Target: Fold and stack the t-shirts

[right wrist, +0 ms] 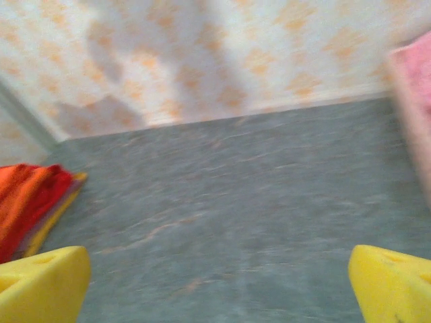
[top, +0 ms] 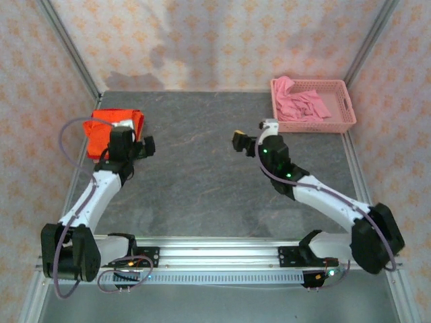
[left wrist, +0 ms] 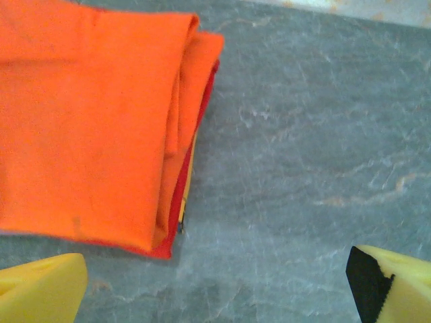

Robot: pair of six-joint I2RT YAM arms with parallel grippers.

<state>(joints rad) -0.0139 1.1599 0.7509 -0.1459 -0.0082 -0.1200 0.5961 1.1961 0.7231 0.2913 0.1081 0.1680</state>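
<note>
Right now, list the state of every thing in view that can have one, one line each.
orange t-shirt: folded, on top of the stack.
red t-shirt: folded, under the orange one, only its edge showing.
pink basket: upright, at the table's far right corner.
pink cloth: crumpled, unfolded, inside the basket.
left hand: open, empty, beside the stack.
right hand: open, empty, over bare table.

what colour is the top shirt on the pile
Top shirt: bright orange, red shirt beneath; best in left wrist view.
</note>
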